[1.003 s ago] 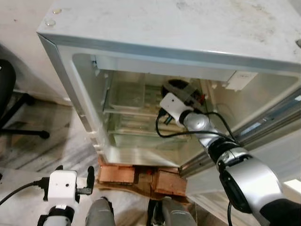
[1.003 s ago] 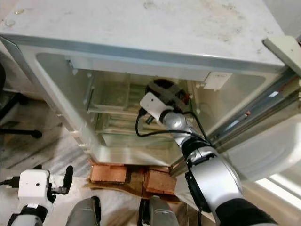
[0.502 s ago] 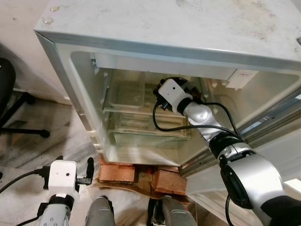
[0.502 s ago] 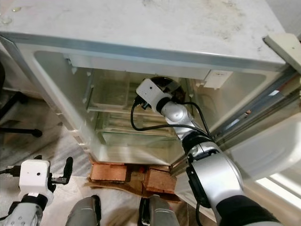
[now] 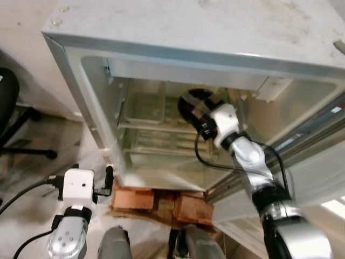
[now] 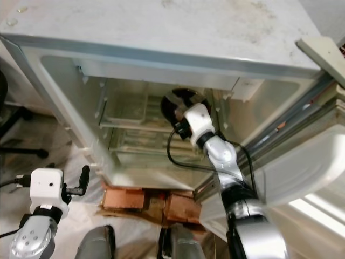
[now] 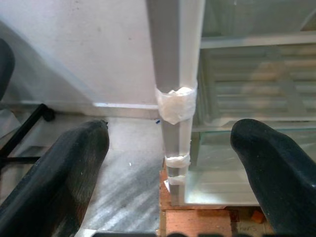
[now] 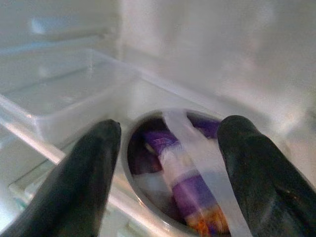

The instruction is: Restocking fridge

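The fridge [image 5: 178,32] is standing open in front of the robot, and the right arm is reaching deep into it, so the right hand [image 8: 165,148] is hanging with its fingers [image 8: 84,163] apart just in front of a round metal bowl [image 8: 148,197] that is sitting on a far shelf at the right side of the cabinet. The bowl is holding a purple packet [image 8: 185,190] and a pale strip is lying across its top. I judge that the step in hand is leaving the bowl on the shelf; to do it well the hand should be pulling straight back toward the near side, keeping the fingers wide so they are not catching the rim. A clear plastic tray [image 8: 64,101] is lying just beside the bowl on its left, and the black cable [image 6: 186,162] of the arm is looping low over the glass shelves [image 5: 161,143], so it could be snagging there. The left hand [image 7: 168,168] is waiting low outside, fingers apart, facing the left door post [image 7: 175,74] with white tape [image 7: 176,104]. The fridge is resting on bricks [image 5: 156,199].
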